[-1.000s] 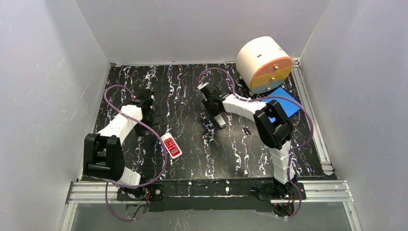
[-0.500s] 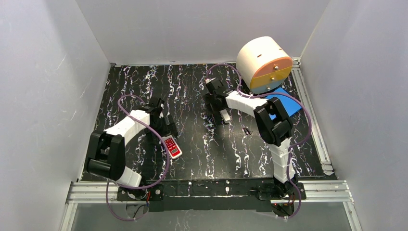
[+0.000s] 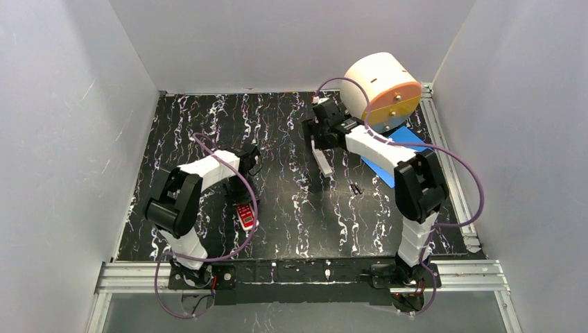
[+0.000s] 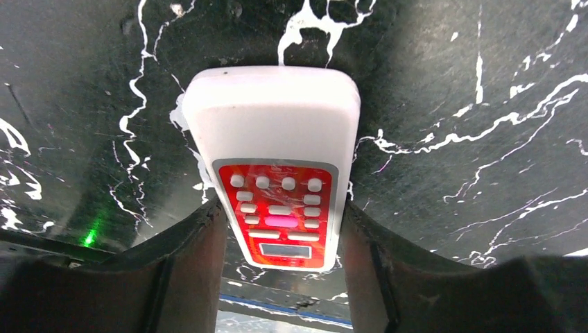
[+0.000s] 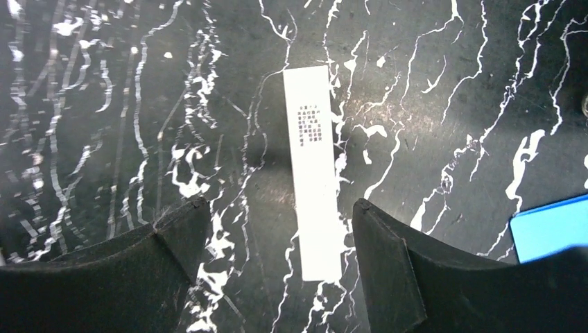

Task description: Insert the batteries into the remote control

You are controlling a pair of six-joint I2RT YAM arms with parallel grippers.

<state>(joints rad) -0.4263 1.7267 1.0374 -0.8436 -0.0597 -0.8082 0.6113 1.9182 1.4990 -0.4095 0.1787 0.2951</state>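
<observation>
- Remote control (image 5: 313,180): 1, slim white bar. Flat on bench (image 3: 277,222), far centre.
- Right claw (image 5: 279,205): 1, open. Fingers well apart either side of the bar, not touching.
- Batteries (image 3: 356,188): 2, dark specks on bench right of bar.
- Red-faced remote (image 4: 274,173): 1, on bench, near left.
- Left claw (image 4: 281,208): 1, closed against both its long sides.
- Drum (image 3: 378,87): 1, far right.
- Blue sheet (image 5: 551,225): 1.

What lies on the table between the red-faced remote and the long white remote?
Only bare marbled tabletop, as the top view shows, between the red-faced remote and the long white remote.
</observation>
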